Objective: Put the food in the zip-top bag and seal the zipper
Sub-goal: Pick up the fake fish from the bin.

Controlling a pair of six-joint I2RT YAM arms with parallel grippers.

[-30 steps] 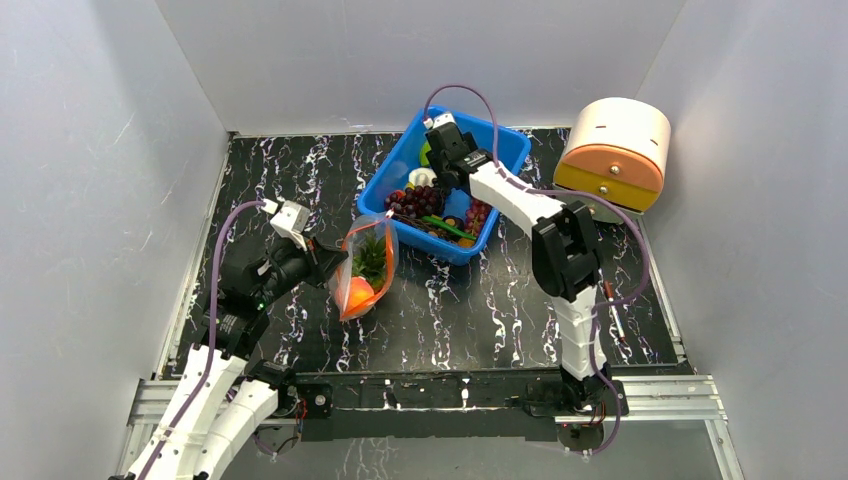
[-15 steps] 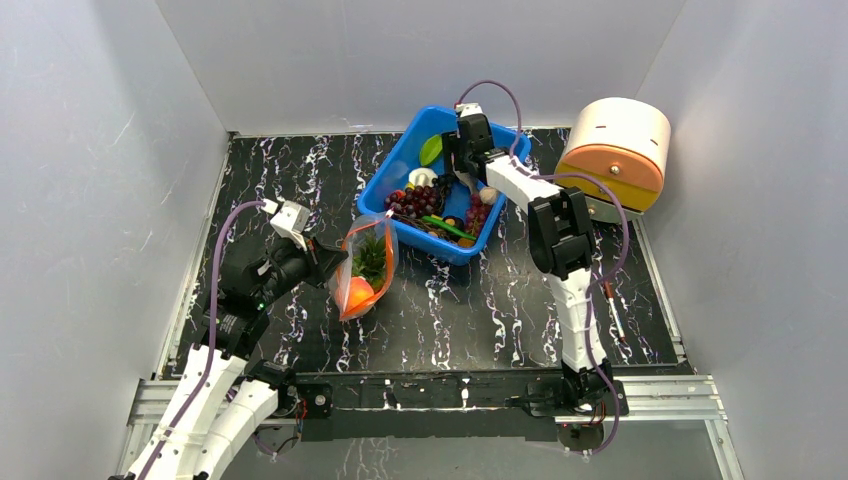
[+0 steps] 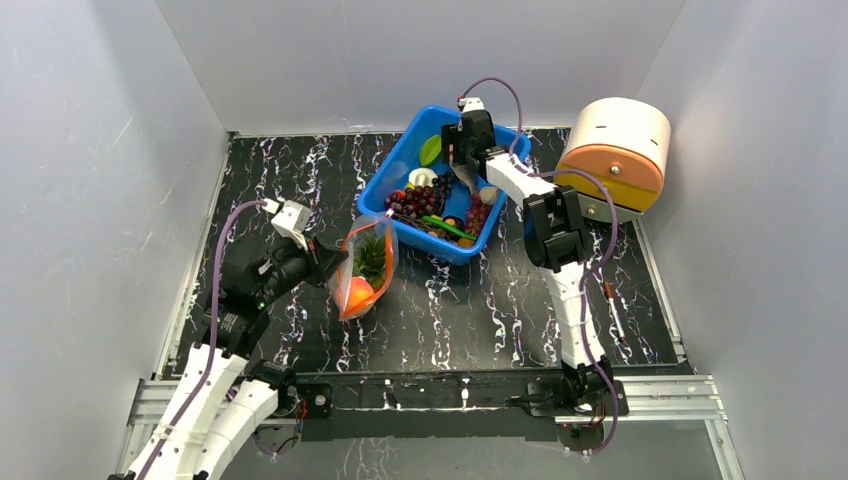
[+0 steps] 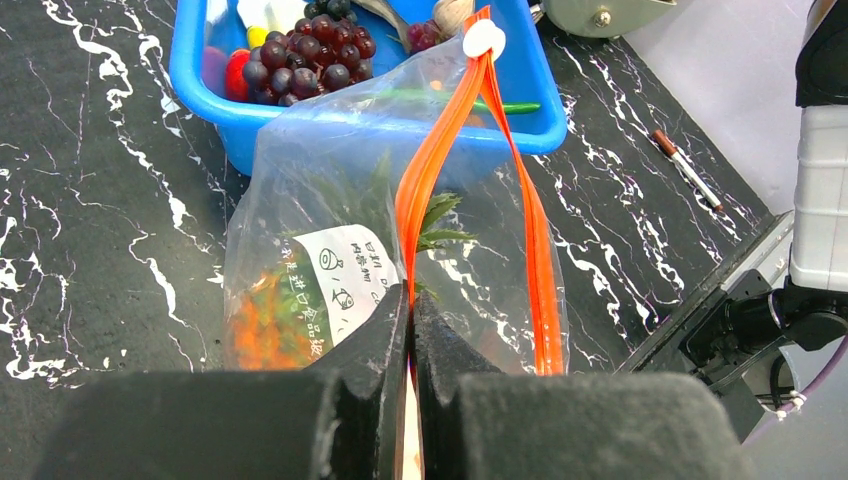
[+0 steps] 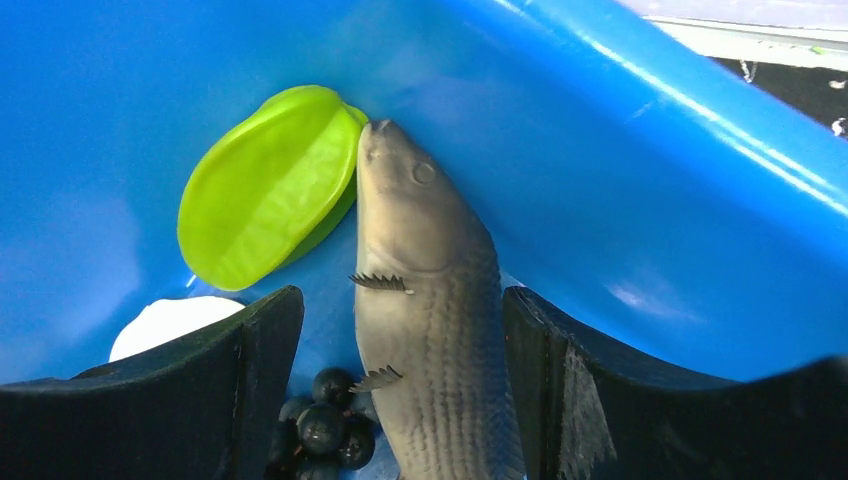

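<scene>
The clear zip-top bag (image 3: 366,262) stands on the black table, mouth open upwards. In it are the orange pineapple with green leaves (image 4: 265,320) and an orange piece (image 3: 358,292). My left gripper (image 4: 411,310) is shut on the orange-red zipper (image 4: 440,160) at the bag's near side. My right gripper (image 5: 400,298) is open inside the blue bin (image 5: 650,180), its fingers on either side of a grey toy fish (image 5: 430,290) without touching it. A green star fruit (image 5: 265,185) and dark grapes (image 5: 325,425) lie beside the fish. More grapes (image 4: 310,60) fill the bin's near part.
The blue bin (image 3: 395,170) stands at the back centre with several toy foods. A round cream and orange container (image 3: 615,150) sits at the back right. A pen (image 3: 615,312) lies on the table at the right. White walls close three sides.
My right gripper has moved lower in the bin and now straddles the fish. The left arm and the bag have not moved.
</scene>
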